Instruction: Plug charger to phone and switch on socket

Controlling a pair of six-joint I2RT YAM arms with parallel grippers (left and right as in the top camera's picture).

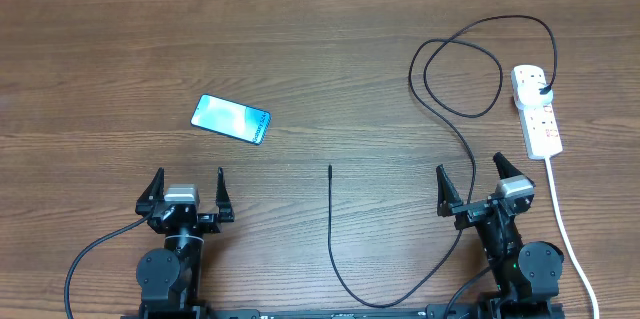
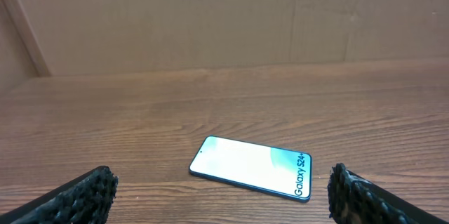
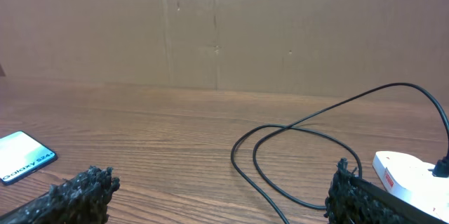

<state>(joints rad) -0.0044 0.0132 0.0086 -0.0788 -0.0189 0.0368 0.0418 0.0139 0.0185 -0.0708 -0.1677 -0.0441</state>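
Note:
The phone (image 1: 231,119) lies flat on the wooden table, screen lit pale teal, a little ahead of my left gripper (image 1: 187,187). In the left wrist view the phone (image 2: 251,167) rests between and beyond the wide-apart fingers. The charger (image 1: 450,109), a thin black cable, loops at the right; its free tip (image 1: 330,168) lies mid-table and its plug (image 1: 543,91) sits in the socket (image 1: 536,110). My right gripper (image 1: 472,181) stands open beside the cable, left of the socket. The right wrist view shows the cable loop (image 3: 280,157) and the socket's end (image 3: 410,171).
A white cord (image 1: 566,229) runs from the socket toward the near edge, past the right arm. The black cable curves along the near edge (image 1: 380,301) between the two arm bases. A brown cardboard wall (image 3: 224,27) stands behind the table.

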